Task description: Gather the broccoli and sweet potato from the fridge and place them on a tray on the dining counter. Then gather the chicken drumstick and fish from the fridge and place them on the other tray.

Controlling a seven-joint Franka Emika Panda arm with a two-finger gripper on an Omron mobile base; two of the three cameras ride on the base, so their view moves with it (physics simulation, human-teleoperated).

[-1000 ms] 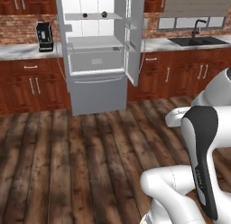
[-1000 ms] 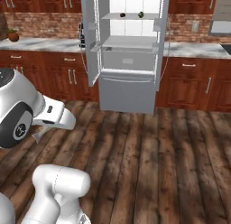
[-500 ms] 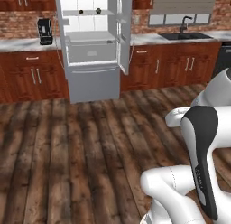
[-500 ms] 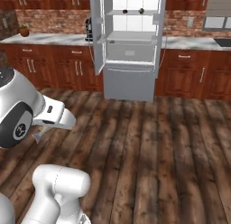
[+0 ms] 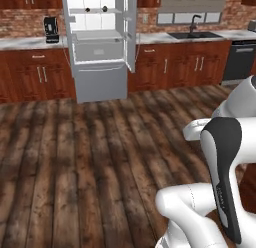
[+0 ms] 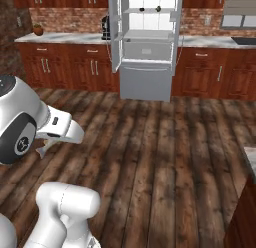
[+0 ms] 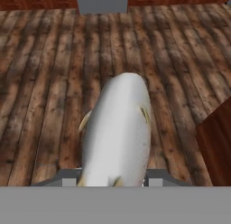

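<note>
While hanging over the wooden floor [image 7: 40, 83], clamps the gripper [image 7: 115, 179] on a fish [image 7: 118, 128], with the fingers [image 7: 66, 176] set roughly halfway apart and pressed against either flank. Carries that fish lengthwise, pale grey-white and rounded, with small yellowish fins poking out on both sides and the far end pointing away down the boards. Touches nothing but the fingers, well clear of the floor beneath. Passes just beside a reddish-brown wooden panel [image 7: 217, 148] at the right edge of the hand view, though cannot tell what piece of furniture that belongs to. Looks across a long stretch of planks, from the left base view, to the fridge [image 5: 100, 79] against the far wall. Finds both upper doors swung wide, the white inside lit, and two small dark things [image 5: 87, 10] side by side on a high shelf, too small to name. Picks out a black coffee machine [image 5: 50, 29] on the counter [image 5: 22, 42] left of the fridge, and a sink [image 5: 195, 35] with a dark tap further along to the right. Catches a dark dishwasher [image 5: 239, 59] below the counter at the far right.
</note>
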